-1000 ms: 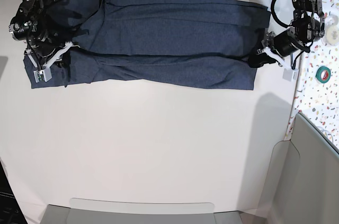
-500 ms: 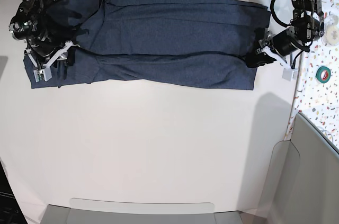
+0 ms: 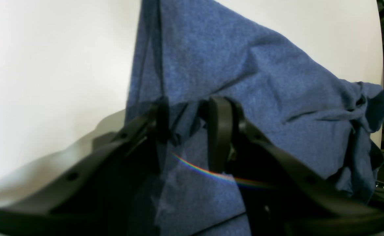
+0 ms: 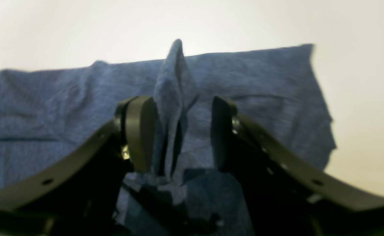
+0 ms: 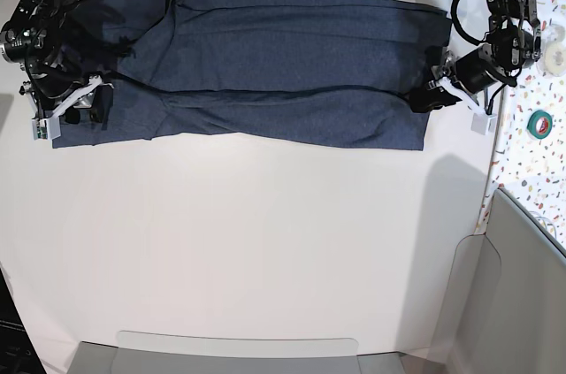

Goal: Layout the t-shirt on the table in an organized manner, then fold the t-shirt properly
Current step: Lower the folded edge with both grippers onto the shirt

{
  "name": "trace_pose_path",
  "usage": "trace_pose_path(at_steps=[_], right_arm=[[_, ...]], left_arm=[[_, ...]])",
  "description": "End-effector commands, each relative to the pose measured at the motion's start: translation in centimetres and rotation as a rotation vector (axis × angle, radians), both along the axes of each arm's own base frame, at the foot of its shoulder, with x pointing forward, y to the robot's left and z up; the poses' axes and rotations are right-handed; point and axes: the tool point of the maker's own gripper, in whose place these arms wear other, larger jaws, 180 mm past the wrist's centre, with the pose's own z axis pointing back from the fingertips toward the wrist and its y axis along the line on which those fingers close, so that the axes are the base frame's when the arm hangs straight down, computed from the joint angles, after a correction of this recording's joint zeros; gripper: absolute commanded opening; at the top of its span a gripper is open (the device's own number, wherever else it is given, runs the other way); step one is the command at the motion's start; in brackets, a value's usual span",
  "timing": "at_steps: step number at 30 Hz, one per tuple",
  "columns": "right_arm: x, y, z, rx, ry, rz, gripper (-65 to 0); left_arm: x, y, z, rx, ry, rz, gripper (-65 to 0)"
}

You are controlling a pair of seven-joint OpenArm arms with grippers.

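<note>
The dark navy t-shirt [image 5: 283, 64] lies folded into a long band across the far part of the white table [image 5: 265, 241]. My left gripper [image 5: 431, 95] sits at the band's right end. In the left wrist view its jaws [image 3: 190, 127] stand open over the blue cloth [image 3: 244, 65]. My right gripper [image 5: 88, 109] is at the band's left end. In the right wrist view it [image 4: 179, 134] is open, and a raised ridge of cloth [image 4: 174, 98] stands loose between the fingers, leaning on the left one. No lettering shows.
A narrow confetti-speckled surface [image 5: 531, 144] runs along the right, carrying a green tape roll [image 5: 540, 123] and a pale tape roll [image 5: 556, 56]. Translucent grey panels stand at the near edge [image 5: 239, 347] and the right corner [image 5: 522, 286]. Cables hang along the far edge.
Both grippers have gone from shut to open and let go of the shirt's ends. The right arm has drawn back toward the table's left edge; the shirt is still rumpled.
</note>
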Motion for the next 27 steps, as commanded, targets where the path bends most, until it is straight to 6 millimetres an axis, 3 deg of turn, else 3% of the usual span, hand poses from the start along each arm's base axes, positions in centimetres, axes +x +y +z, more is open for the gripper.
trace_pose_path(at_steps=[1,10,22,24,27], right_arm=[[1.2,-0.2,1.6,-0.007,-0.063,0.008,-36.5],[2.5,1.0,-0.5,0.101,-0.04,-0.015,-36.4],[3.5,1.3,0.2,0.111,-0.069,-0.012,-37.5],[3.5,1.3,0.2,0.111,-0.069,-0.012,-43.6],[3.5,1.4,0.2,0.111,-0.067,-0.01,-58.9]], left_arm=[[0.9,0.4,1.2,0.004,-0.046,0.0,-45.1],[0.9,0.4,1.2,0.004,-0.046,0.0,-45.1],[0.9,0.4,1.2,0.004,-0.046,0.001,-45.1],[0.9,0.4,1.2,0.004,-0.046,0.001,-45.1],[0.9,0.4,1.2,0.004,-0.046,0.001,-45.1]])
